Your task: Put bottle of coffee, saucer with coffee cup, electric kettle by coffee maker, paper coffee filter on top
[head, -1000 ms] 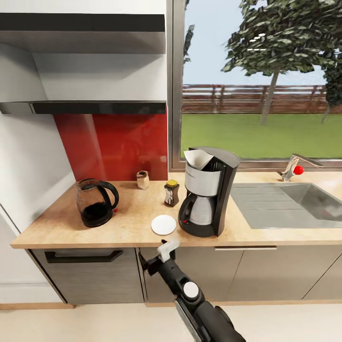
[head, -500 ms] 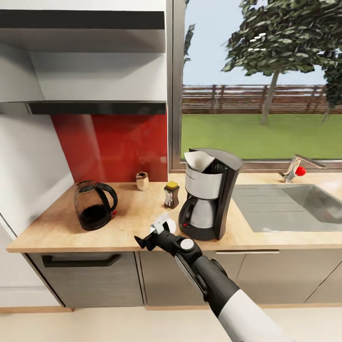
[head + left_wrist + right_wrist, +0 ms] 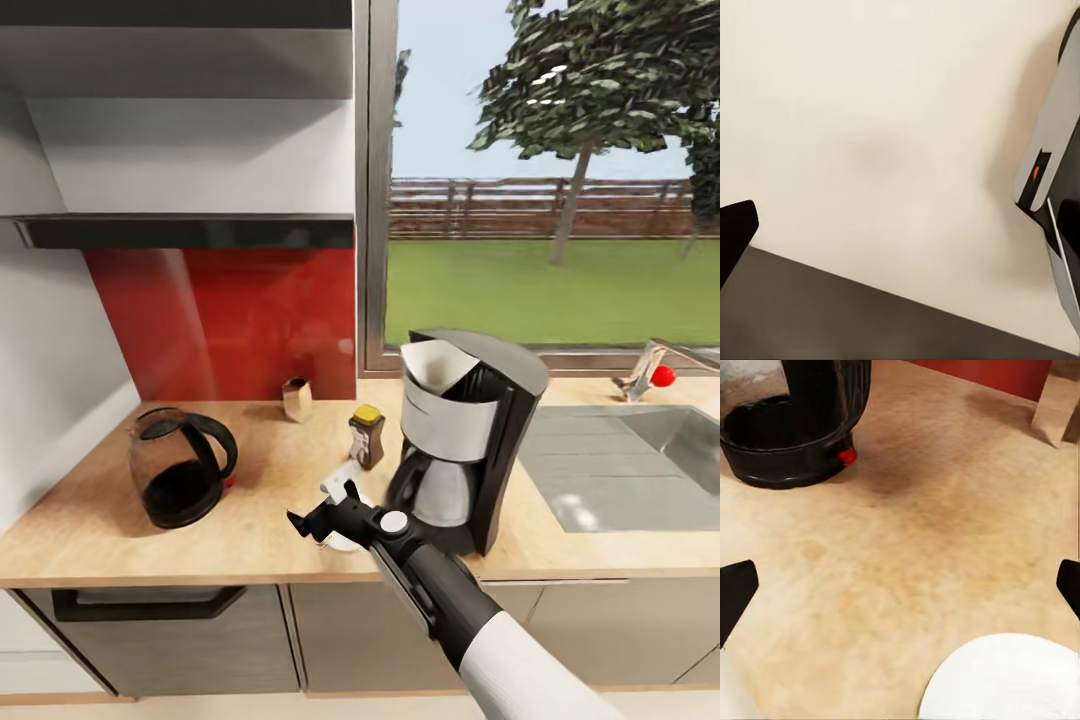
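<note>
Now the right arm reaches up from the lower right of the head view, its white forearm giving way to a black wrist that stretches forward and leftward over the front edge of the countertop. The right gripper hangs just above the saucer, with a white object at its upper finger that I cannot identify. In the right wrist view the two black fingertips sit far apart at the edges of the picture, so the fingers are spread wide, with bare wood between them and the saucer's white rim below. The coffee maker stands just right of the gripper, touching nothing but the counter, and the paper filter sits in its top. The coffee jar stands just behind the saucer, beside the machine. The kettle rests well to the left, with a small tan shaker near the red wall panel. The left wrist view shows a pale floor and both dark fingertips of the left gripper, far apart at the edges; it is wide open.
</note>
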`<state>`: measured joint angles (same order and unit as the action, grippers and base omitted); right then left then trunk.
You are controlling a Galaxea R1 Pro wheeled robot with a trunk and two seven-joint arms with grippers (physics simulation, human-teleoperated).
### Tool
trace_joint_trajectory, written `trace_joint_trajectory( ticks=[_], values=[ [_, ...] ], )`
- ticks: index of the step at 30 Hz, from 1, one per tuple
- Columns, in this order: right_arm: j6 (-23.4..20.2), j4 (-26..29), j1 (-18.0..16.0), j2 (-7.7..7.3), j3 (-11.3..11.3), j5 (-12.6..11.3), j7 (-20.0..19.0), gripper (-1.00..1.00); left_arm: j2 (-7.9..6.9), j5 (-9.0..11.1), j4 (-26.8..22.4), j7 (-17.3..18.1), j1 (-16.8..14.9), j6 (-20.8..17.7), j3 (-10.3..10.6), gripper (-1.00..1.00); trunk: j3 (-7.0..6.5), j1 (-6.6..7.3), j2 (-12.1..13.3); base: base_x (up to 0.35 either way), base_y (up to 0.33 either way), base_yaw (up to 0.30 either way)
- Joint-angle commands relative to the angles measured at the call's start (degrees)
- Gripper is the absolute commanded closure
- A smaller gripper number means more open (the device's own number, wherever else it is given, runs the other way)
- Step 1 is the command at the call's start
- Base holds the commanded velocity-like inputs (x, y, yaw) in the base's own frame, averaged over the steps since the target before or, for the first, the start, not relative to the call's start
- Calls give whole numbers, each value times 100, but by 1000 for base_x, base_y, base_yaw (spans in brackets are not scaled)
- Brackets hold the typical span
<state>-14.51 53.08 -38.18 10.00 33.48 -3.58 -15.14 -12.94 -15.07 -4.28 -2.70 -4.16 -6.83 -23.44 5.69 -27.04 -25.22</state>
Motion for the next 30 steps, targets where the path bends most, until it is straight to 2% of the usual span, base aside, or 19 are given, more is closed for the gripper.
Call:
trace_joint_trajectory(
  ticks=[1,9,26,30],
  values=[
    [-36,11,-5,0,1,-37,-7,-100,2,-57,-6,-5,-1,-22,-49,-100,12,-6,-11,322,124,0],
    [-43,34,-5,0,10,-43,-11,-100,9,-57,-9,-12,3,3,-62,-100,12,-6,-11,171,239,0],
    [-43,26,-5,0,10,-46,-7,-100,6,-58,-3,-12,3,25,-72,-100,12,-6,-11,4,88,0],
    [-43,35,-5,0,10,-46,-7,-100,6,-57,-3,-12,3,29,-73,-100,12,-6,-11,157,122,0]
  ],
)
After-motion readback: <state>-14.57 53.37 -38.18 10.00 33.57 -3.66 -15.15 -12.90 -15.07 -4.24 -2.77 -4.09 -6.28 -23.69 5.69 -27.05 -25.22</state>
